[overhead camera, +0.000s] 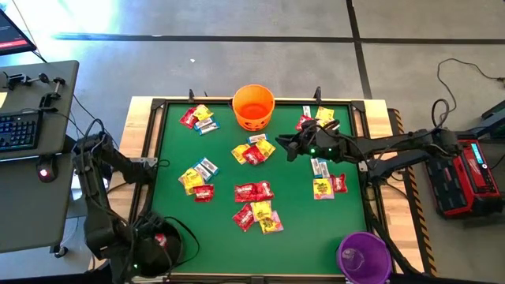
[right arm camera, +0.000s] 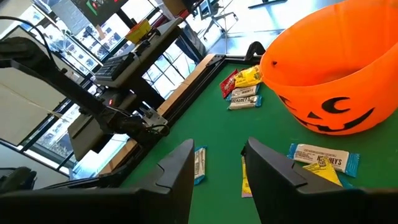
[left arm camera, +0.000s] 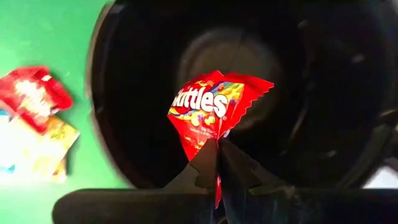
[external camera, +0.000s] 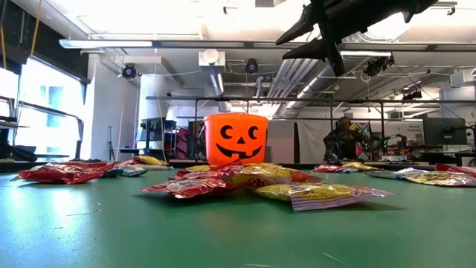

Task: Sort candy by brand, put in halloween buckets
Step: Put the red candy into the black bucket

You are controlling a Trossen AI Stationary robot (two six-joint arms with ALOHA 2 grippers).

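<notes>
My left gripper hangs at the table's near left corner over the black bucket, shut on a red candy packet. My right gripper is open, raised above the mid-table candy just right of the orange jack-o'-lantern bucket; in the low view my right gripper is well clear of the table. Red, yellow and white-and-blue packets lie flat in clusters on the green mat. The purple bucket stands at the near right corner. My left gripper pinches the red packet between its two fingertips by its narrow end. The fingers point down from above into the black bucket's mouth. The packet is lifted clear and reaches past the fingertips over the bucket's dark inside.
Candy heaps lie beside the orange bucket and along the far edge. A raised black rim frames the mat. A keyboard desk stands left of the table and a red device to its right. A person sits far behind.
</notes>
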